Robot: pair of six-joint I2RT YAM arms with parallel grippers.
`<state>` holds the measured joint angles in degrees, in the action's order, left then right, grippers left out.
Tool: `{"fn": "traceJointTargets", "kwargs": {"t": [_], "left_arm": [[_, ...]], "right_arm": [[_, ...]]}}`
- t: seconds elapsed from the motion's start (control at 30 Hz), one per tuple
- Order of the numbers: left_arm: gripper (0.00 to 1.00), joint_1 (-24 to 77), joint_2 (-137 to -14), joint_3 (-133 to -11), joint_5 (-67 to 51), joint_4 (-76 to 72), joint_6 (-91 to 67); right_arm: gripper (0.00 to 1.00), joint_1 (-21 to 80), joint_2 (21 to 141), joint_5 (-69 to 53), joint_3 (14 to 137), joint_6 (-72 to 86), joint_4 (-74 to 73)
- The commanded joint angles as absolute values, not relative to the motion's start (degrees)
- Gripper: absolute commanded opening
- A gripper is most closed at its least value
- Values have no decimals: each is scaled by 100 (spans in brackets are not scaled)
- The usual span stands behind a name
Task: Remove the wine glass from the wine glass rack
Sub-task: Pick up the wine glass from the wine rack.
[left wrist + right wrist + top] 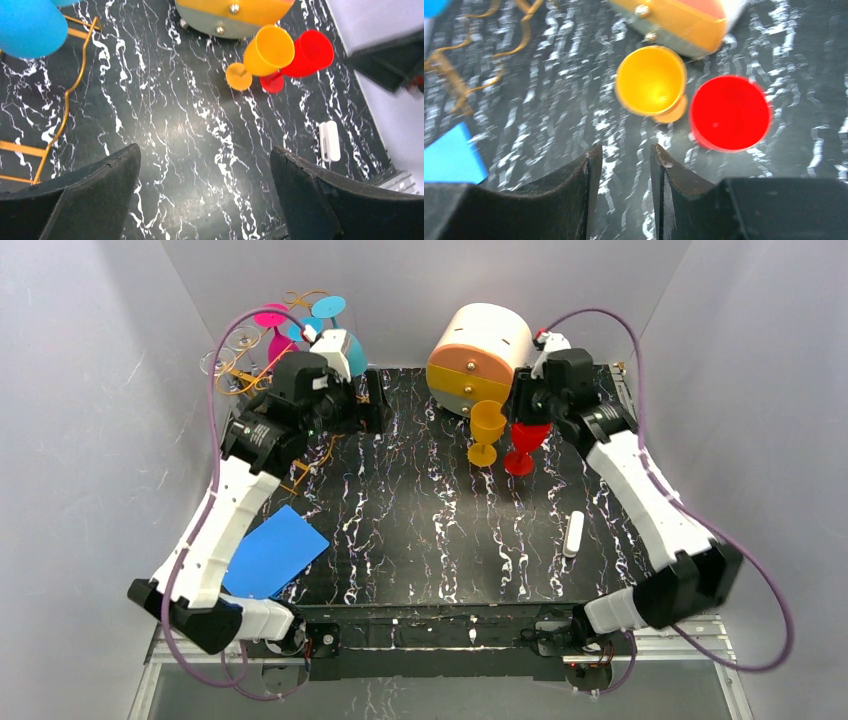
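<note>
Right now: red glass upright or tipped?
Upright. The red glass stands on its foot, open rim facing up, beside the orange glass.

In the top view the left arm (235, 510) hides most of the rack (243, 372), and the right gripper (530, 412) covers the red glass's (527, 438) rim. Both wrist views cut off the far part of the box (235, 12). The right wrist view is blurred.
</note>
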<state>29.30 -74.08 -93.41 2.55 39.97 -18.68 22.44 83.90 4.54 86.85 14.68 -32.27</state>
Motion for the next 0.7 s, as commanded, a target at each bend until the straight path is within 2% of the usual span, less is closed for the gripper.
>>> {"fn": "traceJointTargets", "kwargs": {"t": [0.0,0.07,0.23,0.5,0.67], "left_arm": [[98,2204,-7785,-9904,-766,4061,-1898],[98,1767,-7964,-10084,-1231,3844,-2101],[98,1536,-8526,-10862,-985,3788,-2140],[90,1067,-8815,-11461,-484,3126,-2407],[91,725,-9209,-12015,-197,3269,-2380]], "right_arm": [[49,2206,7339,-1281,7858,2014,-2534],[49,2207,6957,-2239,7320,2111,-2100],[49,2216,6345,-3836,6382,2918,-1142],[53,2258,6125,-4283,5935,3548,-923],[57,2313,6112,-4465,5814,3807,-822]]}}
